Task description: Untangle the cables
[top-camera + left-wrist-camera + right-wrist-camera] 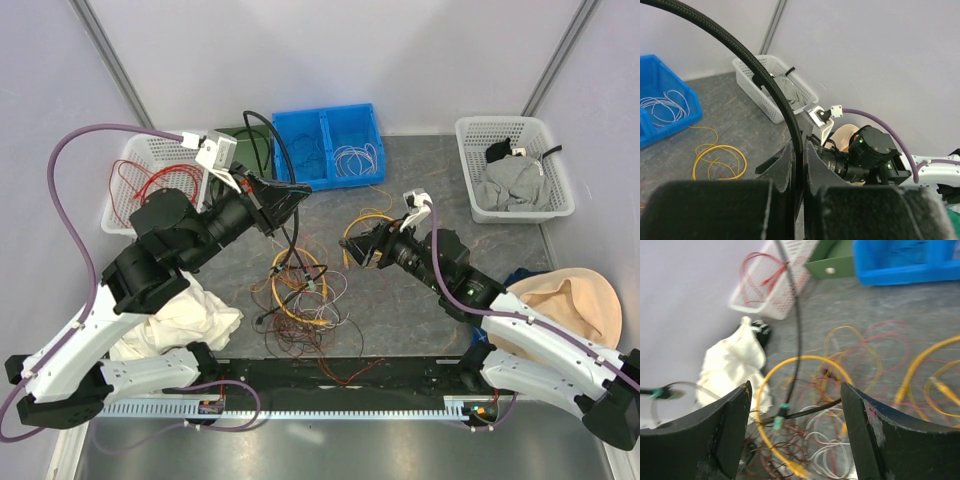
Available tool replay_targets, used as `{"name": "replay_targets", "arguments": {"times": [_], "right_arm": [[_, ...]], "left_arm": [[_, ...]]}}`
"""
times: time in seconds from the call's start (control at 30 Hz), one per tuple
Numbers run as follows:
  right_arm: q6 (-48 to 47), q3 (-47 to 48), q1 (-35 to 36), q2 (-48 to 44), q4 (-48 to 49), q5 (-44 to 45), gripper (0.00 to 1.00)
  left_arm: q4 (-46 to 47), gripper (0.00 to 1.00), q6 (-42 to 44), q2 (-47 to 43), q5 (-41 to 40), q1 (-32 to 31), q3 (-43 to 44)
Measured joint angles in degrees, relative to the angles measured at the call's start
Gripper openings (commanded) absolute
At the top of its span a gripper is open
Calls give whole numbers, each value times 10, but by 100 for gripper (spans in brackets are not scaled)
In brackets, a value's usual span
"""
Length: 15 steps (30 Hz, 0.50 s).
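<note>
Seen from above, the cables (300, 295) lie as a loose knotted heap on the grey table, just in front of the blue bin (330, 145), on its side toward my bases. My left pincer (292, 193) is closed tight on the black cable (280, 140). The left wrist view shows the braided sheath (771, 87) pinched between the two fingers (799, 155). My right pincer (350, 248) hangs in front of the bin's right half with its fingers wide apart and nothing between them (795, 387). It looks down on the heap. The black cable rises out of the heap, passes through my left grip, and arches up and back toward the bin's left corner. Its long axis therefore runs from the heap toward the bin. In the right wrist view it drops as a thin dark line (798, 330) toward a green-tipped end low in the tangle. I judge this cable the stiffest piece, since it keeps its arch in the air, and the braid should give a sure grip. The yellow-orange loops (300, 305) look springy and light. The fine red, brown and pale strands look limp, almost weightless and quick to snag, so a hard pull would likely tighten the knot. For my right pincer, the best hold seems to be an outer yellow loop or the black cable close to the heap.
</note>
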Motion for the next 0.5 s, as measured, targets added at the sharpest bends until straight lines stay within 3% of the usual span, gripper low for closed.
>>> {"name": "replay_targets", "arguments": {"times": [0.23,0.5], "right_arm": [[14,-51,1,-39,107,-60,79],[19,-93,1,-32,147,-66,78]], "left_arm": [[31,2,-14,-11,-18,1,-55],[53,2,-29,-15,-28,5,-93]]}}
